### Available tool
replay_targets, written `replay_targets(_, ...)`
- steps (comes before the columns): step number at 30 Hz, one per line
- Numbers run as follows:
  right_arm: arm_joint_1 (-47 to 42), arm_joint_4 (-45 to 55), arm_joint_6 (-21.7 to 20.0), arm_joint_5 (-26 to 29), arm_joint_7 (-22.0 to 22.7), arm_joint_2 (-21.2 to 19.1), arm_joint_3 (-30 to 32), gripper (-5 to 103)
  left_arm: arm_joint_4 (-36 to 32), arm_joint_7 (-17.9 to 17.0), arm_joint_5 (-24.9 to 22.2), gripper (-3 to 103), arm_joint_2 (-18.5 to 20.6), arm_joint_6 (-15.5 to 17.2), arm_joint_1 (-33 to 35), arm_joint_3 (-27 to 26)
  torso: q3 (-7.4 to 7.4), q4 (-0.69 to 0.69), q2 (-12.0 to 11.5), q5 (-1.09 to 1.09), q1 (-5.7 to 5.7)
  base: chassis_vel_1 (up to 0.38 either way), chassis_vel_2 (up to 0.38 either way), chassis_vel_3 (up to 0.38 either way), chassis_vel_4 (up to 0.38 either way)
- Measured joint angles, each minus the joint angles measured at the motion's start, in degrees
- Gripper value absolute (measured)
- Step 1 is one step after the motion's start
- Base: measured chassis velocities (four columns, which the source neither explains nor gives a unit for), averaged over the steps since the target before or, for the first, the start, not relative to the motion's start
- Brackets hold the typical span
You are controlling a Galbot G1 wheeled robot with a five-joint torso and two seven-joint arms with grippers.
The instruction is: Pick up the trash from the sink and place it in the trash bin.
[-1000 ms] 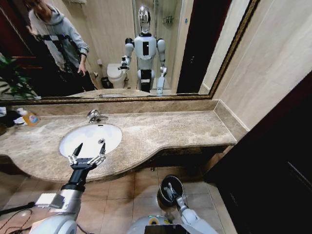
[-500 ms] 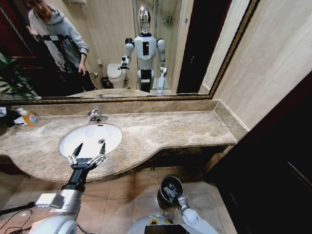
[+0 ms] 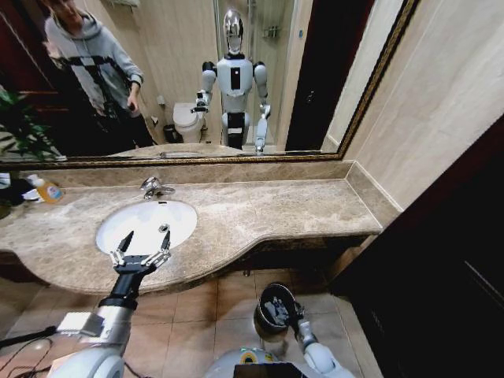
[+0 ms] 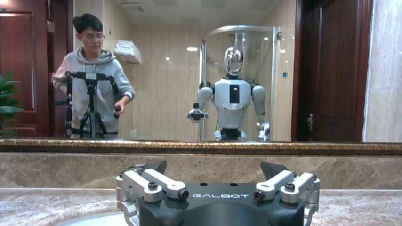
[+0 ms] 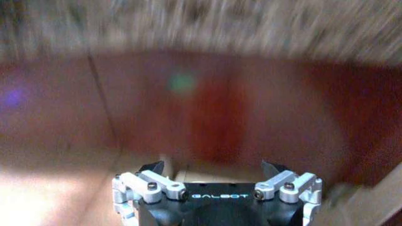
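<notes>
Head view looks down on the sink (image 3: 146, 224), a white oval basin set in a beige-brown marble surround. The left gripper (image 3: 142, 250) hovers over the sink's near rim with its fingers spread wide and nothing between them, held still there with no reach under way. No trash can be made out in the basin from here. The trash bin (image 3: 276, 308) stands on the tiled floor below and to the right of the sink, with pale bits lying inside it. The right gripper (image 3: 297, 321) sits low at the bin's rim; in the right wrist view its fingers stand apart and empty, which fits a drop just made. Behind the sink runs a framed wall mirror (image 3: 197, 79); a chrome tap (image 3: 153, 187) stands at the sink's far edge.
</notes>
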Motion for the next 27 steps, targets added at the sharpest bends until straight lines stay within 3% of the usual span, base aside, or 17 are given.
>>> replay_targets(2,-5.89,12.70,-0.59,2.71,0.67,-1.60,3.22,100,0.00,0.00,0.00,100,0.00,0.00,0.00,0.00,0.00,0.01,0.00,0.00,0.00,0.000,0.000,0.000,0.000)
replay_targets(5,-8.08,17.27,-0.83,3.06,0.68,-1.66,4.85,100,0.00,0.02,0.00,100,0.00,0.00,0.00,0.01,0.00,0.00,0.00,0.00,0.00,0.000,0.000,0.000,0.000)
replay_targets(8,-15.43,33.10,-1.47,3.27,0.62,-1.14,10.60,100,0.00,0.00,0.00,100,0.00,0.00,0.00,0.00,0.00,0.00,0.00,-0.02,0.00,0.000,0.000,0.000,0.000)
replay_targets(12,-18.24,42.14,-2.48,3.43,0.62,-0.12,13.39,100,0.00,0.00,0.00,100,0.00,0.00,0.00,0.00,0.00,0.00,0.00,-0.01,0.00,0.000,0.000,0.000,0.000)
replay_targets(22,-13.49,55.99,-8.69,2.26,1.77,2.98,16.02,100,0.00,0.01,0.00,100,0.00,0.00,0.00,0.00,0.00,0.01,0.00,-0.01,0.00,0.000,0.000,0.000,0.000)
replay_targets(27,-11.38,56.67,-7.93,-2.35,0.20,3.40,17.97,100,0.00,0.00,0.00,100,0.00,0.00,0.00,0.00,0.00,0.00,0.00,0.00,0.00,0.000,0.000,0.000,0.000)
